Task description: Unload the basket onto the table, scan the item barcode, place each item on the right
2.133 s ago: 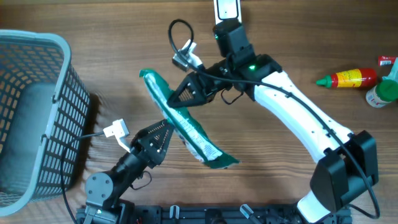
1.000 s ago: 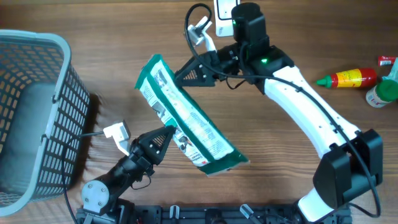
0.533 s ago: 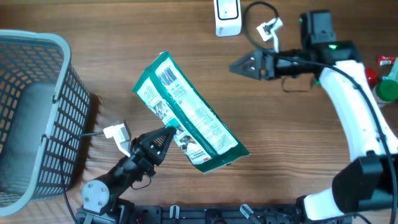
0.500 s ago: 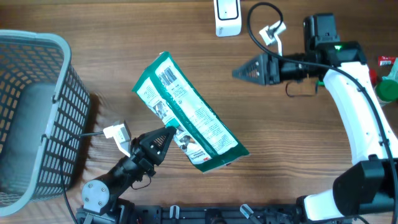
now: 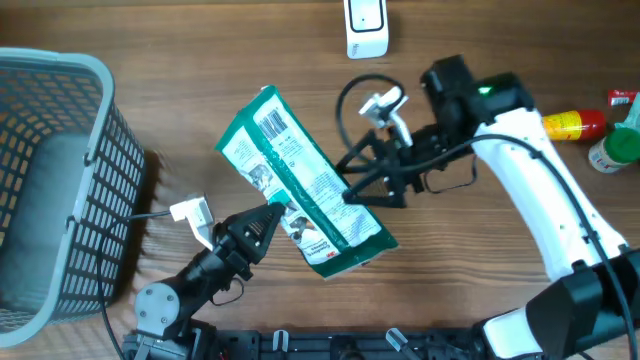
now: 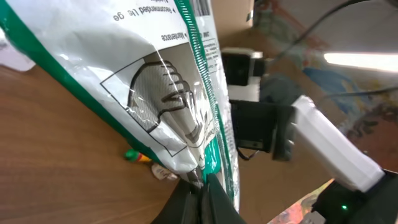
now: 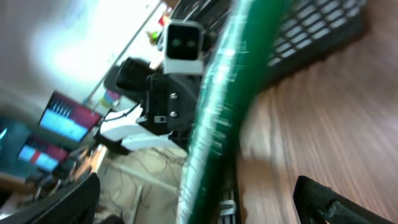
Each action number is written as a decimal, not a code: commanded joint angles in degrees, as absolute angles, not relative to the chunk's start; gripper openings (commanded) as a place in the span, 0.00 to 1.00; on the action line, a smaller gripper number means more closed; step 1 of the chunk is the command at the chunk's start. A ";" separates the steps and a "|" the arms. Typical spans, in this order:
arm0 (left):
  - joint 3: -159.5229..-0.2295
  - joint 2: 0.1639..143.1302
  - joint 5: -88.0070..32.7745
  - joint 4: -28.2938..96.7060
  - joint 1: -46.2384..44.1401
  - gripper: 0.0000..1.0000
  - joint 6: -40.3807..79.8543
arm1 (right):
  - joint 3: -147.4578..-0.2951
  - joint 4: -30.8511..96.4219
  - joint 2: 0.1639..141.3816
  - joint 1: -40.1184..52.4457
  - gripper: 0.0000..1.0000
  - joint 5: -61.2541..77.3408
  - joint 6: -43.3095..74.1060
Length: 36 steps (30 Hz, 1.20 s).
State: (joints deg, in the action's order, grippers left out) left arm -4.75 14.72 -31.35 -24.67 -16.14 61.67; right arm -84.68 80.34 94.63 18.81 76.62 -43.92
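Observation:
A green and white bag [image 5: 300, 190] hangs tilted above the table, its printed side and barcode [image 5: 272, 124] facing up. My left gripper [image 5: 272, 213] is shut on its lower left edge; the left wrist view shows the black fingertips [image 6: 202, 186] pinching the bag [image 6: 161, 81]. From the right, my right gripper [image 5: 352, 186] stands open at the bag's right edge. In the blurred right wrist view that green edge [image 7: 227, 87] runs between the wide-apart fingers [image 7: 323, 199]. The white scanner [image 5: 365, 25] stands at the table's far edge.
A grey mesh basket [image 5: 50, 180] fills the left side. A red and yellow sauce bottle [image 5: 562, 125] and a green-capped bottle [image 5: 620, 148] lie at the far right. The right arm [image 6: 311, 143] shows behind the bag in the left wrist view.
The right gripper left the bag's top, swung away to the upper right, then came back down to the bag's right edge, open. The bag turned barcode up in the left gripper.

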 commanded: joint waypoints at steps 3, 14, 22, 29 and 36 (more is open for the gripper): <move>-4.49 14.41 -30.04 -25.06 -16.51 0.04 60.38 | -84.73 72.88 94.28 24.71 0.98 69.52 -31.90; -4.49 14.41 -27.14 -32.60 -16.51 0.04 60.40 | -84.73 69.25 94.28 27.75 0.68 64.64 -28.27; -4.49 14.41 -27.33 -31.70 -16.51 0.22 60.36 | -84.73 68.16 94.28 28.05 0.05 59.86 -28.08; -4.49 14.41 -26.89 -24.51 -16.51 0.70 60.20 | -84.73 71.68 89.38 24.32 0.05 59.99 -31.00; -4.49 14.41 -25.36 -22.06 -16.51 1.00 60.20 | -84.73 81.82 80.97 22.00 0.05 59.72 -40.93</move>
State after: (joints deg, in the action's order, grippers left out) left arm -4.56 14.72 -26.89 -23.07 -16.14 60.71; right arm -84.68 79.61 84.36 22.17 59.07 -35.99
